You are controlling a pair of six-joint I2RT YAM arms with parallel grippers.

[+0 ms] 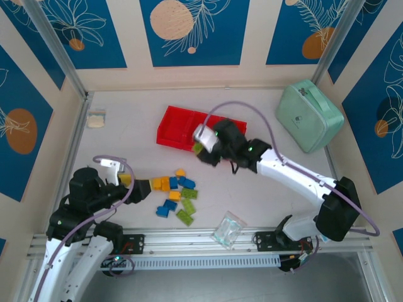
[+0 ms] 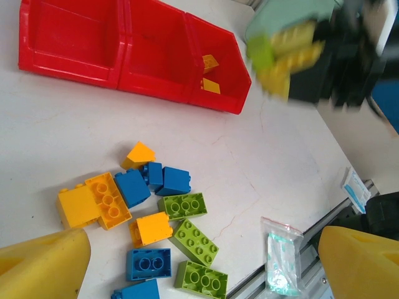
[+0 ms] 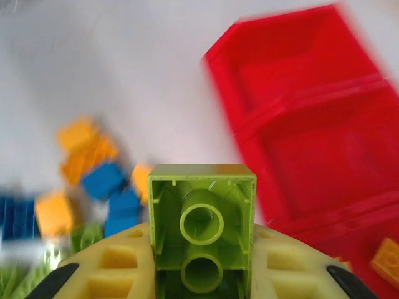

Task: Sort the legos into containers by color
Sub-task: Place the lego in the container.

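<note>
Nearest, the left gripper sits at 9 o'clock of the loose legos on the tabletop, and its wrist view shows the jaws spread wide. Beyond, at the pile's 1 o'clock, the right gripper pinches a lime green brick; its wrist view shows the hollow underside. Farthest lies the red tray, where the left wrist view reveals two yellow-orange pieces in the 3 o'clock end compartment, a spot the arm covers from above.

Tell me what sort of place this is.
Probably a robot training booth: left arm and right arm bolted to an aluminium rail, printed blue panels walling it in, toy legos and a red tray laid out on the white table.
</note>
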